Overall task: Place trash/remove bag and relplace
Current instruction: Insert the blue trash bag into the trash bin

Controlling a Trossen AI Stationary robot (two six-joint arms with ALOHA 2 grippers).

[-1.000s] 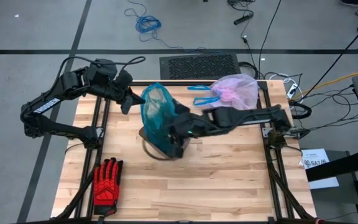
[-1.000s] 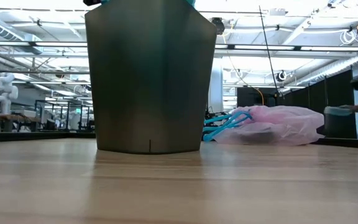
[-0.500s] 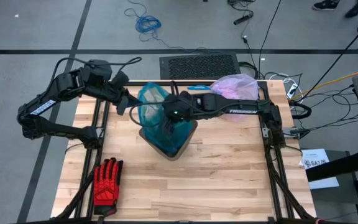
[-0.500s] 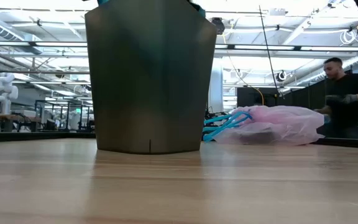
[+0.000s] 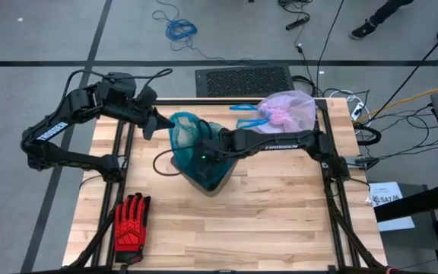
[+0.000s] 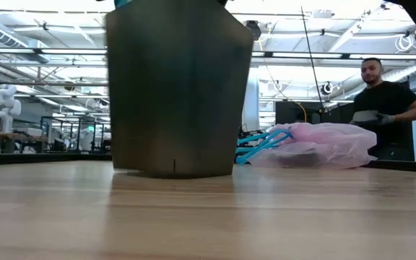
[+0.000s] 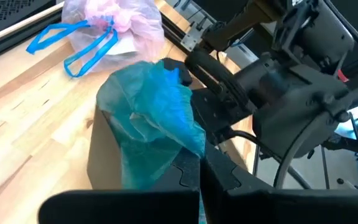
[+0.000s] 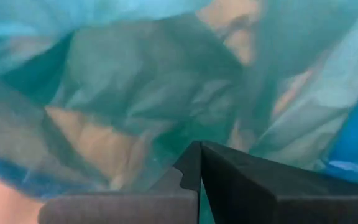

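Observation:
A grey bin [image 5: 213, 176] stands mid-table, and a teal-blue bag [image 5: 188, 135] sits in its mouth. My left gripper [image 7: 201, 167] is shut on this bag at the bin's far-left side [image 5: 158, 122]. My right gripper [image 8: 201, 163] is shut and reaches from the right down into the teal bag [image 5: 202, 157], with teal film all around it. The pink bag [image 5: 287, 110], with blue drawstrings [image 5: 243, 122], lies on the table's far right, also in the low view [image 6: 316, 144]. The trash is out of view. My left gripper pinches the teal bag's upper edge [image 7: 188, 140] between its two fingers, coming slanting down from the table's far-left. The film bunches up from the fingers and drapes over the bin's rim. My right gripper's shut fingers [image 8: 229, 180] are thrust slanting down into the teal bag's film [image 8: 166, 124]. I cannot tell whether they pinch any of it.
A red-and-black glove [image 5: 131, 221] lies at the near-left corner. Bare wood stretches across the table's near half. A person [image 6: 385, 108] stands beyond the far-right edge, and cables lie on the floor around the table.
My right gripper has sunk over the bin and has tipped down into the teal bag. The bag's raised top has been pushed lower and inward. The bin shows blurred in the low view and has shifted slightly.

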